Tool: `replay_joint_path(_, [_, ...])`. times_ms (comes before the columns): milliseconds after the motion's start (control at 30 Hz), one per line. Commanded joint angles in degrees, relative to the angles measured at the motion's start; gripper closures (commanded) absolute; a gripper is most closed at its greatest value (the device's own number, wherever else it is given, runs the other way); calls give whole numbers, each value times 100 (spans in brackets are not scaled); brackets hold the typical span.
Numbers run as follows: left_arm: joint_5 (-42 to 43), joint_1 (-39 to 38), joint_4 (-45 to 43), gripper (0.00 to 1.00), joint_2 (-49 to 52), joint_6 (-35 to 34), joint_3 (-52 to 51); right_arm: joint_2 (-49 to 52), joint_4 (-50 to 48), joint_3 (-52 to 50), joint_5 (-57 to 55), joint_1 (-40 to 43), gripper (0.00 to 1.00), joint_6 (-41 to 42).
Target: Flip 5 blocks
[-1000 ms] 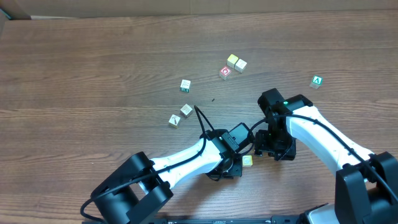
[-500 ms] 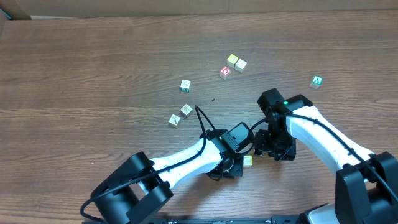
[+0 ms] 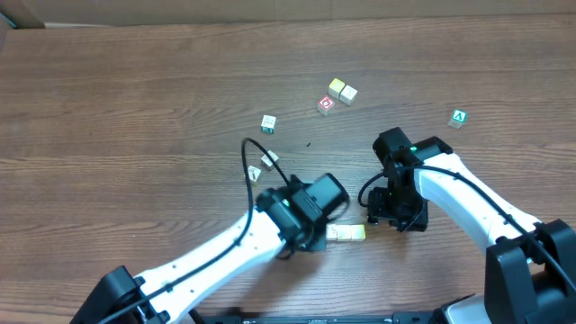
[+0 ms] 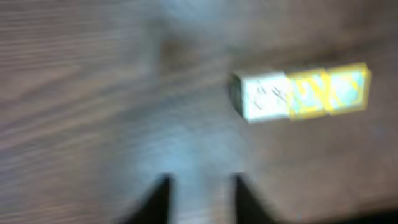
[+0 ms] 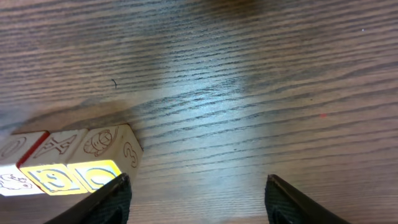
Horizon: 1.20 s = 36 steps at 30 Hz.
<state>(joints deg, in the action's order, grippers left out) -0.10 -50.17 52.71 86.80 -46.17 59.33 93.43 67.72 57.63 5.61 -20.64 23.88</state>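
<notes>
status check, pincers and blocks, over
Left pincer open, empty, off the blocks. Right pincer open, empty, beside row of blocks. Nothing in the way.

Pale cream blocks (image 5: 68,158) show yellow faces on brown wood-grain table (image 3: 135,108).

Row (image 3: 346,233) in front, pair (image 3: 341,90) behind
On the table (image 3: 135,108), the row is lying toward the front; the pair is sitting well behind it, its two blocks touching.

left gripper (image 4: 202,200): jaws slightly apart, empty | right gripper (image 5: 198,202): jaws wide apart, empty
</notes>
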Motion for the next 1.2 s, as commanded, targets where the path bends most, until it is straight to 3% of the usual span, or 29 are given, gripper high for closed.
replay_joint_path(0, [-424, 841, -103, 54, 151, 531, 39, -9, 9, -35, 9, 15, 30, -11])
replay_joint_path(33, [-358, 1080, -181, 51, 188, 710, 39, -9, 13, -35, 9, 15, 29, -11])
replay_joint_path(100, [-184, 1552, -365, 30, 249, 1071, 39, -9, 20, -35, 9, 15, 28, -13])
replay_joint_path(267, [162, 2623, -588, 12, 369, 1316, 42, -9, 11, -35, 9, 15, 25, -11])
replay_joint_path(467, [557, 3305, -1143, 26, 717, 2887, 42, -9, 57, -35, 9, 15, 24, -11])
replay_joint_path(667, [1078, 3348, -1486, 23, 1196, 4566, 42, -9, 166, -35, 9, 15, 23, -11])
replay_joint_path(833, [1108, 3351, -1681, 23, 1585, 5056, 42, -9, 251, -35, 9, 15, 23, -11])
replay_joint_path(1033, [1062, 3377, -1998, 52, 1965, 5084, 42, -9, 299, -35, 9, 15, 23, -9])
replay_joint_path(1167, [841, 3375, -2065, 55, 1978, 4911, 68, -9, 297, -35, 9, 15, 23, -7])
